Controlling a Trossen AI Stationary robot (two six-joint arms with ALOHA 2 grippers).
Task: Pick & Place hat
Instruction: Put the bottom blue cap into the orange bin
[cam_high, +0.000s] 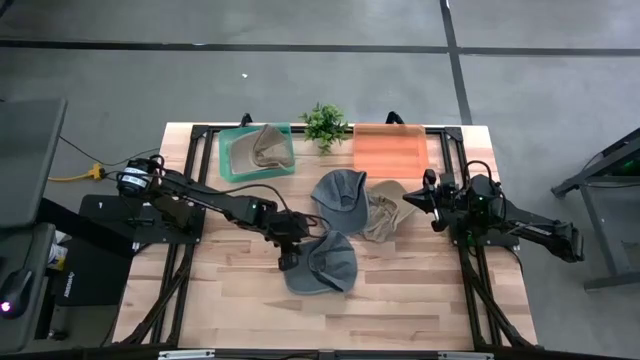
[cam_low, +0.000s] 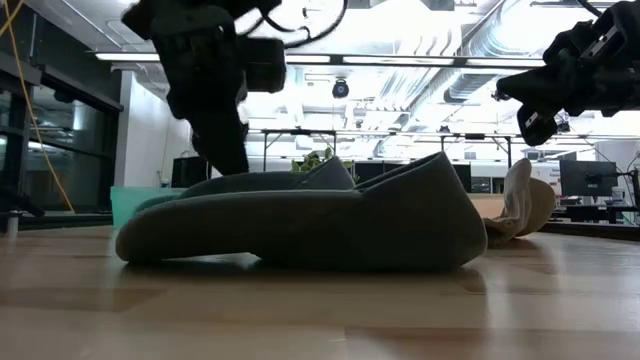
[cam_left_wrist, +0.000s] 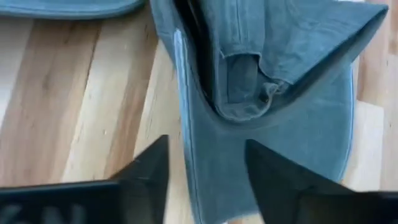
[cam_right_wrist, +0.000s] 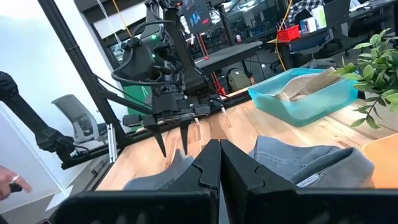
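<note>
No readable writing. Left claw (cam_high: 291, 258) parted astride grey hat (cam_high: 322, 264) edge; right claw (cam_high: 432, 200) closed, empty.

Left gripper (cam_left_wrist: 205, 177) — fingers apart — straddles the grey-blue hat's (cam_left_wrist: 280, 118) brim (wooden table (cam_left_wrist: 74, 106) beneath).

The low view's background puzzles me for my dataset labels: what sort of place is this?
Probably a robotics lab or workshop: exposed ceiling ducts, monitors on benches, and an office chair beyond the wooden table.
</note>
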